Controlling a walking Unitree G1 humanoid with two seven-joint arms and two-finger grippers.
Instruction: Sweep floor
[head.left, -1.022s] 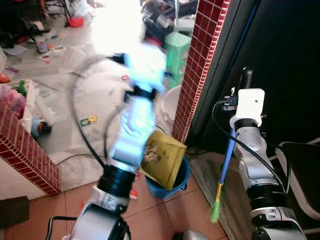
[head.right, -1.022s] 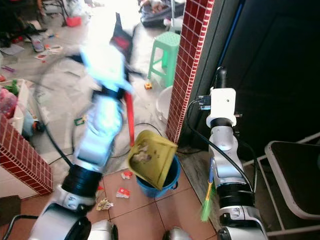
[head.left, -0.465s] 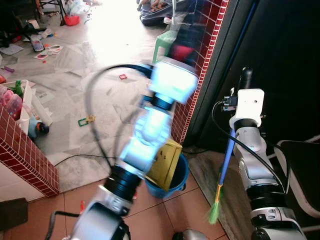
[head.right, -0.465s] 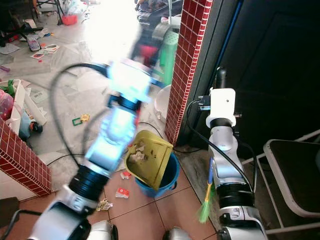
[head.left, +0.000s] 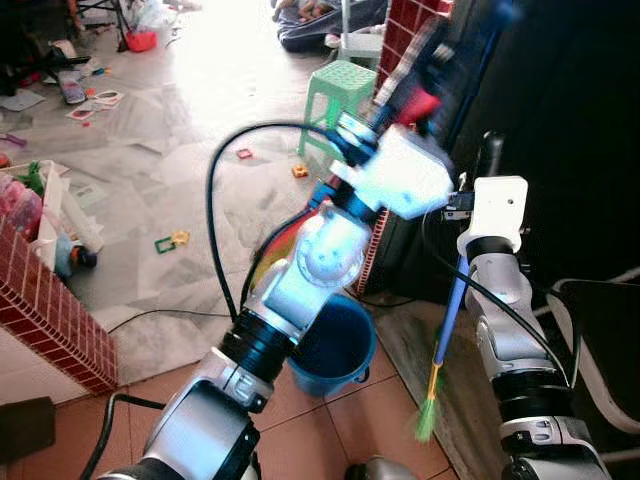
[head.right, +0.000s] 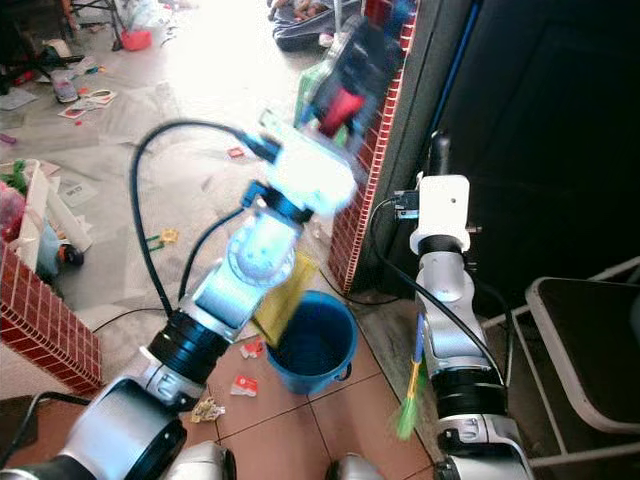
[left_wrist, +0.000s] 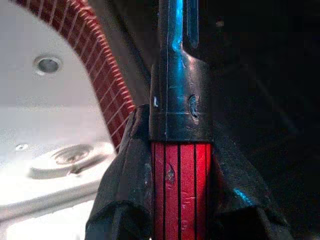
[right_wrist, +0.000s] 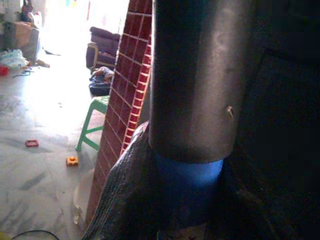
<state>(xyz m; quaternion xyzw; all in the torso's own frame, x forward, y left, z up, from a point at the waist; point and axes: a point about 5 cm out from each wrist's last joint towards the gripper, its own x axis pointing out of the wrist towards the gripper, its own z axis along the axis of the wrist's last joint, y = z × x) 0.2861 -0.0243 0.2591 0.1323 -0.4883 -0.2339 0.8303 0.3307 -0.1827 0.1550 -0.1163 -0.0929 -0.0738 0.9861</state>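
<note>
The left gripper is raised high beside the red brick pillar, its 2 fingers pressed onto the red ribbed handle of the dustpan. The yellow pan hangs down behind the left arm, tipped steeply over the blue bucket, just above its rim. The right gripper is pinched around the blue stick of the broom, which stands nearly upright, its green bristles low near the floor beside the bucket.

Both tools look like light, stiff plastic. The dustpan's long handle makes the pan swing widely for a small turn of the wrist, so the ribbed red part, where the fingers already sit, seems the best hold; it should resist slipping. The broom's stick is smooth and may turn in the grip; a hold lower down would give more control over the soft bristles, which bend easily.

Room is tight here. The pillar stands just behind the bucket, with a dark doorway to its right and a chair near the right arm. A black cable trails across the floor near the bucket. Scraps of litter lie on the orange tiles beside the bucket, with more toys and paper on the open grey floor to the left, past a green stool. That open side gives the freest space for sweeping; a low brick wall bounds it at the far left.
</note>
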